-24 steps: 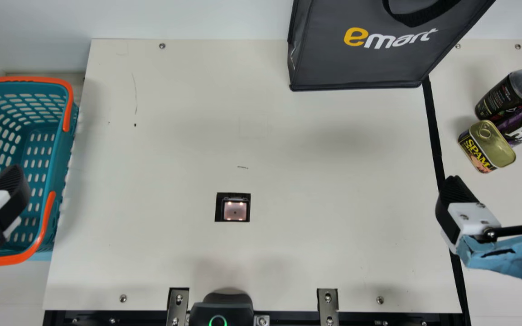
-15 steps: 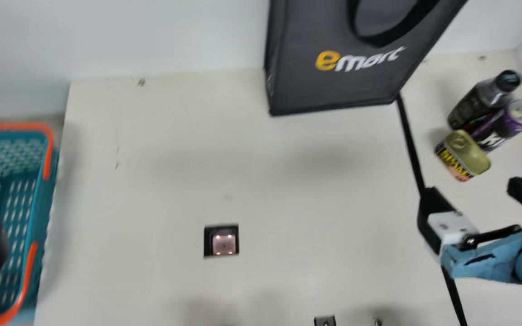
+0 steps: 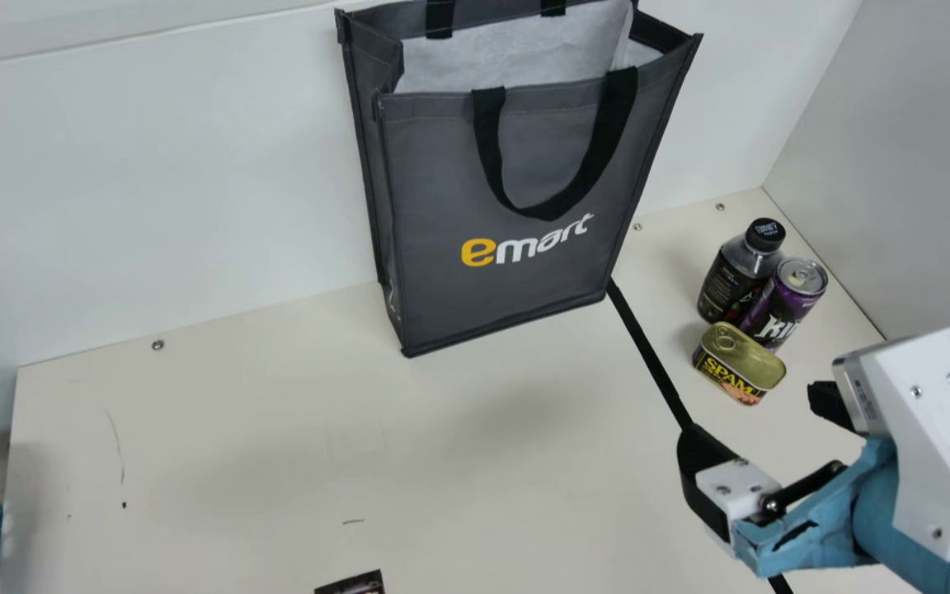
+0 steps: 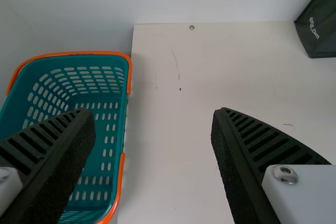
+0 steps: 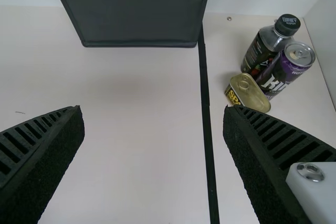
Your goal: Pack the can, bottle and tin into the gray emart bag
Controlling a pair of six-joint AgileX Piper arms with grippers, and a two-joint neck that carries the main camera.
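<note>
The gray emart bag [image 3: 434, 206] stands upright at the table's back, its top open and its black handle hanging over the front. To its right the dark bottle [image 3: 726, 285] and the purple can [image 3: 782, 305] stand side by side, with the yellow tin [image 3: 740, 363] in front of them. My right gripper [image 3: 759, 421] is open and empty, nearer the front than the tin; in the right wrist view the right gripper [image 5: 153, 111] has its fingers wide apart. My left gripper [image 4: 152, 114] is open with nothing held, above the table's left side beside the basket.
A teal basket [image 4: 107, 156] with orange handles is at the table's left edge. A black strip [image 3: 648, 351] runs along the table between the bag and the three items. White walls [image 3: 153, 181] rise behind and at the right. A small black square [image 3: 351, 584] lies at the front.
The neck camera has tilted up and turned right, bringing the bag's top into the main view. Neither arm shows a clear move of its own, and the bag and items stand as before.
</note>
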